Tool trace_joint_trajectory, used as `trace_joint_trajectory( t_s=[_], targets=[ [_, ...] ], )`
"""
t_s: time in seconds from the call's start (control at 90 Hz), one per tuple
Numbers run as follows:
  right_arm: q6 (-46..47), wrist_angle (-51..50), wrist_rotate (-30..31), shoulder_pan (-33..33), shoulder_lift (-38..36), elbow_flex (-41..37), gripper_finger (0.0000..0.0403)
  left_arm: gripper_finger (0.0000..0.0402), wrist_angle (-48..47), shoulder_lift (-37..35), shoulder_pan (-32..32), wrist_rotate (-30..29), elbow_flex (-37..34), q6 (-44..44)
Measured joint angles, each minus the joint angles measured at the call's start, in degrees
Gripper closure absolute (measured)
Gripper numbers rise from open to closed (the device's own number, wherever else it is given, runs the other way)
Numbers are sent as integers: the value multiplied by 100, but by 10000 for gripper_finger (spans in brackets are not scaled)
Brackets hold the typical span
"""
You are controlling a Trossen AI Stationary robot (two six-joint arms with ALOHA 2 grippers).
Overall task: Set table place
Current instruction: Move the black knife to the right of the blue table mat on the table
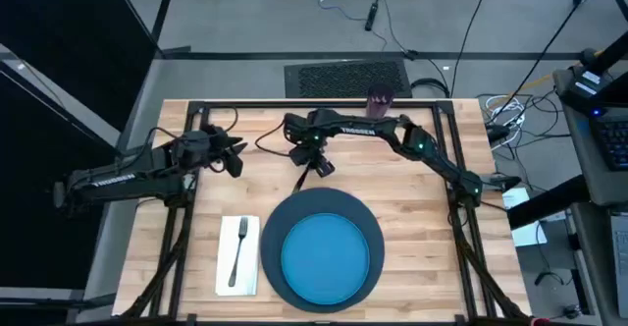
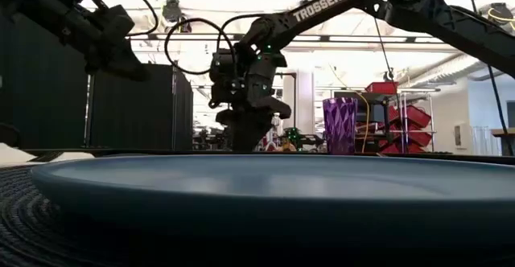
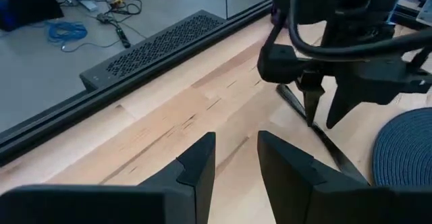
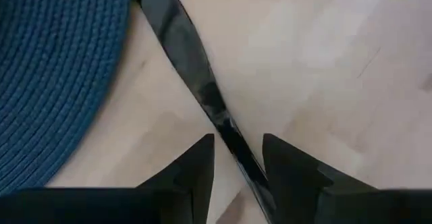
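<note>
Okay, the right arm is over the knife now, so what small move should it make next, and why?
Probably lower the right gripper a little and shut its jaws on the knife. The jaws are open and straddle the handle of the knife, which lies flat on the table beside the dark mat.

We see the table (image 1: 412, 208) evenly lit from above, with only soft, faint shadows on the pale wood. In the low view, bright ceiling strips and a glowing room behind turn the arms into dark silhouettes, and the blue plate (image 2: 265, 178) close to the lens is soft. In the right wrist view the knife (image 4: 196, 75) is blurred, with pale glints along its blade.
</note>
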Motion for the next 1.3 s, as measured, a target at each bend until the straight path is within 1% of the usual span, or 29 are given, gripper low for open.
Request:
trace_joint_trajectory(
  t_s=[0.456,0.711,1.3],
  targets=[
    [168,-53,-2,-43,0,0,291,304,-1,0,1,1,0,-2],
    [363,-9,-9,-122,0,0,291,304,1,0,0,98,0,-4],
    [534,-99,-22,-71,72,-17,291,304,1,-1,0,104,0,-7]
  ],
)
